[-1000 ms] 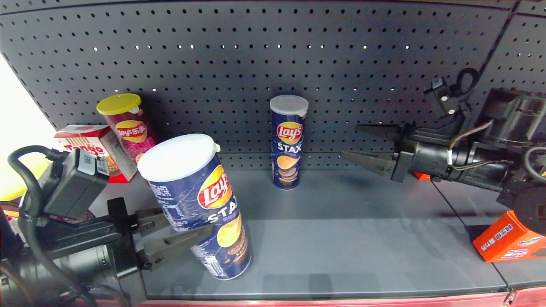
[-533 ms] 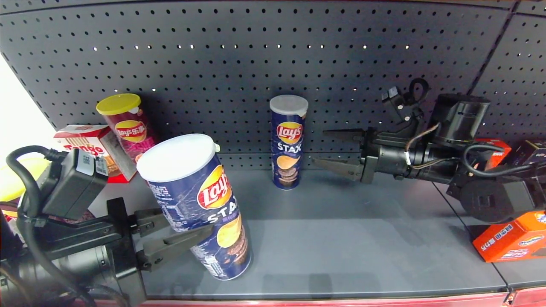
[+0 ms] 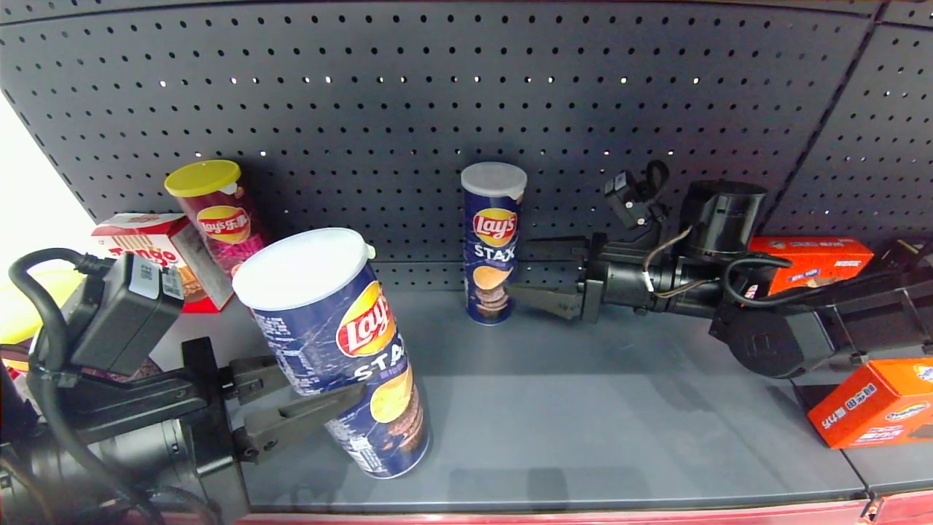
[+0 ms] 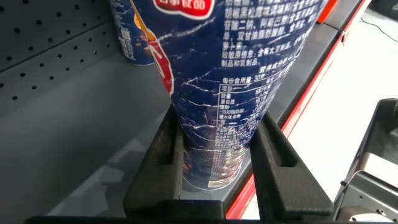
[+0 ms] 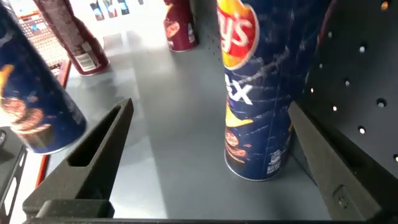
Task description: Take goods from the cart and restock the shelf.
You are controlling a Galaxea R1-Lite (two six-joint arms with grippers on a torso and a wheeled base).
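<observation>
A blue chips can point(image 3: 335, 350) with a white lid leans tilted at the front left of the grey shelf point(image 3: 583, 408), its base held above the shelf. My left gripper point(image 3: 306, 397) is shut on its lower half; in the left wrist view the can point(image 4: 224, 93) sits pinched between both fingers point(image 4: 283, 168). A second blue chips can point(image 3: 493, 240) stands upright at the back by the pegboard. My right gripper point(image 3: 521, 270) is open just right of it. In the right wrist view this can point(image 5: 261, 106) stands between the spread fingers point(image 5: 93, 155), nearer the far one.
A red can with a yellow lid point(image 3: 215, 211) and a red wafer box point(image 3: 157, 248) stand at the back left. Orange boxes point(image 3: 809, 259) point(image 3: 871, 405) lie on the right. The shelf's red front edge point(image 3: 583, 514) runs along the bottom.
My right arm has moved left along the back of the shelf, bringing its open gripper up to the upright blue can. The left gripper and its can have not moved.
</observation>
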